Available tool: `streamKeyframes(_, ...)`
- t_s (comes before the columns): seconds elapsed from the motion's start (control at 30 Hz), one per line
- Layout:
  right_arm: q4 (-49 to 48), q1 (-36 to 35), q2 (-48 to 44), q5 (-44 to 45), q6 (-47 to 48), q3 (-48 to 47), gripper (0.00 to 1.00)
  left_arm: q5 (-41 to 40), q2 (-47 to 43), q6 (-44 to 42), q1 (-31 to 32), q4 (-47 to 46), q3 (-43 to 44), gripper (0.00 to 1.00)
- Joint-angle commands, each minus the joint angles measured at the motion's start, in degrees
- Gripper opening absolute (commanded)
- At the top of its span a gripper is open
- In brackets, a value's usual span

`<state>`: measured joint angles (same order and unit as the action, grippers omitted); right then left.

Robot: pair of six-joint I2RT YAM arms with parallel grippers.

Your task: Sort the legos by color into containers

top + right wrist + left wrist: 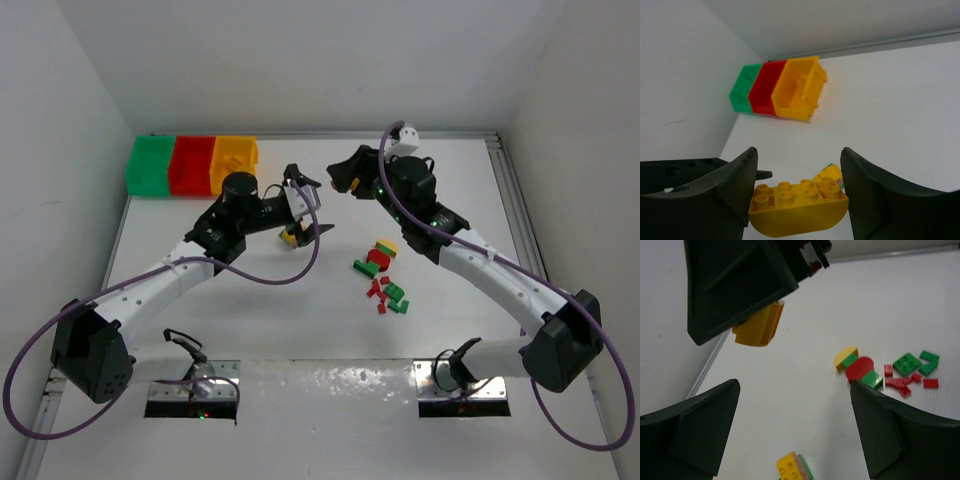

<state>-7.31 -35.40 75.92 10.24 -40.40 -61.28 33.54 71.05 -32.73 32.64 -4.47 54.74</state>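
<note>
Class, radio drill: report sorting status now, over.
Left gripper open, empty. Right gripper shut on yellow round-bottomed plastic brick, aloft. Left gripper close beside route to yellow-orange plastic bin.

left tool point(795, 389) spread | right tool point(762, 307) grips yellow brick point(757, 330) | red-green legos point(889, 371) right | yellow-green brick point(792, 467) bottom

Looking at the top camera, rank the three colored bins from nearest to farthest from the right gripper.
Measured from the right gripper, which is clamped on a yellow brick:
1. the yellow bin, at the right end of the row, on the side facing the gripper.
2. the red bin, in the middle of the row.
3. the green bin, at the left end of the row.
</note>
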Motion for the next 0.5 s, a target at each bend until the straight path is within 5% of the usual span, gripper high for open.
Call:
streamKeyframes(0.0, -6.48, -0.37, -1.13, -3.11, -3.98, 0.02, 0.00, 0.48, -1.00, 13.71, 0.23, -15.55, -1.82, 0.90)
streamKeyframes(0.47, -12.11, -0.64, -0.69, -7.86, -10.13, 2.65, 0.00, -4.27, 2.60, 21.30, 0.32, -39.12, -7.98, 0.80)
